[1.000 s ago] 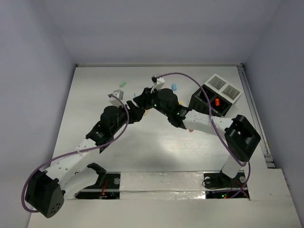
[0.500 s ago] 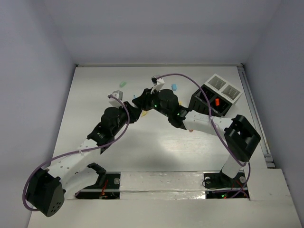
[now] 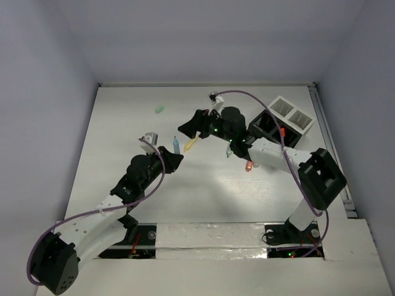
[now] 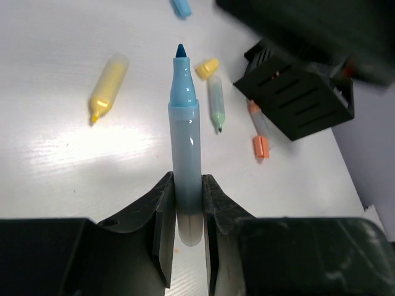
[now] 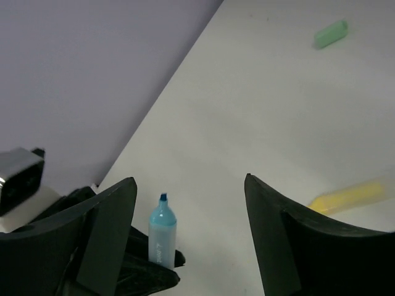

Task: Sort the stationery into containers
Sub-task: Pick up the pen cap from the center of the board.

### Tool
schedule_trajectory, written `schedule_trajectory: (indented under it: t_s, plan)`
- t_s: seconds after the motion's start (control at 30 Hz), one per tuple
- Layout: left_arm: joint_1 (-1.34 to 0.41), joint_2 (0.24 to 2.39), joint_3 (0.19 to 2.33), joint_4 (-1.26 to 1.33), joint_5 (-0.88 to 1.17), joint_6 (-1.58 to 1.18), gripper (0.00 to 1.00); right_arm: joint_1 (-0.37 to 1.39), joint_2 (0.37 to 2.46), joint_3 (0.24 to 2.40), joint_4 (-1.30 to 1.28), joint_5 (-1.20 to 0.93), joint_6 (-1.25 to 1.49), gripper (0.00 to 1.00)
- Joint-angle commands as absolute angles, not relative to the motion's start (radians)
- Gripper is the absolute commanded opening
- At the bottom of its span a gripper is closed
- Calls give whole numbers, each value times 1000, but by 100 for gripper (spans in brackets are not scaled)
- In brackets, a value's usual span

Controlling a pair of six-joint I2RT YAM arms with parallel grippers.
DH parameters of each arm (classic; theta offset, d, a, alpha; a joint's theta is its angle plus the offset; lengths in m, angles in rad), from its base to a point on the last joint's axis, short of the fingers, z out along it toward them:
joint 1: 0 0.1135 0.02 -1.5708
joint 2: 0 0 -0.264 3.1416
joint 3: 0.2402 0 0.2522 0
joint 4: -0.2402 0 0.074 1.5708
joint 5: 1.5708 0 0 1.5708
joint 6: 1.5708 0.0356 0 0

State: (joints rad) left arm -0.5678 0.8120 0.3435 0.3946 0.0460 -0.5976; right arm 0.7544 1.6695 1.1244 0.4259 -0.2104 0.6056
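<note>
Your L claw (image 4: pixel 185 213) is clamped on the blue marker (image 4: pixel 185 142), pinching its lower barrel, uncapped tip pointing straight out ahead of the fingers (image 4: pixel 162 231). On the table (image 4: pixel 62 160) ahead-left of that claw: yellow marker (image 4: pixel 108 83). Ahead-right: yellow cap (image 4: pixel 207 68), green marker (image 4: pixel 216 108), orange marker (image 4: pixel 259 132), then the black box (image 4: pixel 296 92) w/ slotted sides. Your R claw (image 5: pixel 185 240) is spread wide, gripping nothing; the blue marker shows btwn its fingers, mint block (image 5: pixel 331 33) far ahead-right
</note>
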Motion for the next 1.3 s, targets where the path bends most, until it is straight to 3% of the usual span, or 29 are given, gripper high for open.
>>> schedule_trajectory:
  t_s: [0.0,0.07,0.17,0.2,0.23,0.33,0.4,0.47,0.6,0.67,0.93,1.27]
  plan:
    - [-571,769,273,503,118,-584,0,637,1605,1115,442,-397,647,77]
    - [-571,743,235,529,143,-571,0,602,1586,1100,440,-417,644,77]
    - [-571,710,204,564,166,-552,0,516,1595,1103,370,-397,623,66]
    - [-580,706,199,575,172,-548,0,496,1621,1117,335,-388,606,41]
    - [-580,698,189,587,179,-543,0,468,1637,1161,290,-344,556,29]
    - [-589,687,173,618,190,-515,0,468,1713,1297,66,-113,453,13]
    - [-598,684,164,633,192,-497,0,468,1794,1377,-92,-8,361,13]
    - [-598,683,152,644,193,-486,0,468,1860,1498,-208,132,310,21]
    - [-598,677,146,644,196,-463,0,468,2015,1676,-333,245,275,59]
    - [-598,660,138,643,199,-462,0,468,2099,1739,-385,270,272,63]
    - [-598,603,120,644,219,-472,0,459,2335,2035,-529,363,249,68]
    - [-598,623,120,660,233,-474,0,439,2441,2122,-533,367,190,65]
